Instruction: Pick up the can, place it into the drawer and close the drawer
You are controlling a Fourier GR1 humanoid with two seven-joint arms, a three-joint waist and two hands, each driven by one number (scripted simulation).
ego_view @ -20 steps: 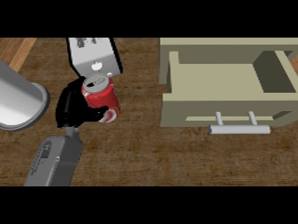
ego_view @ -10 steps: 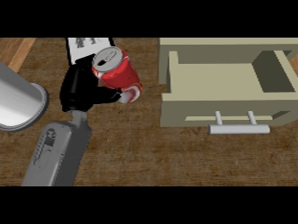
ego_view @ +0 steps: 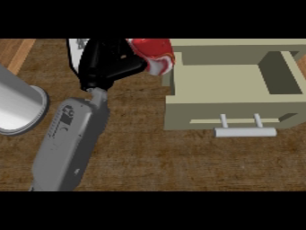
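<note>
At the kitchen counter (ego_view: pixel 155 166), we carry the red can (ego_view: pixel 154 53) toward the open drawer (ego_view: pixel 238 83), our black hand (ego_view: pixel 110 63) curled round it so that only the can's right side shows past the fingers. The can sits near twelve o'clock in the head view, just beside the drawer's left wall and not yet over its cavity. To do this step well, we judge the can should travel further toward three o'clock, clear the wall with height to spare, and come down over the bare drawer floor before the fingers let go; releasing at the rim risks it tipping back onto the counter. The grey forearm (ego_view: pixel 72 139) rises from the seven o'clock edge and slants up toward one o'clock, the wrist bent so the hand leans right. A white cylinder enters at nine o'clock. The drawer's handle (ego_view: pixel 244 131) faces six o'clock, free for the closing push.
</note>
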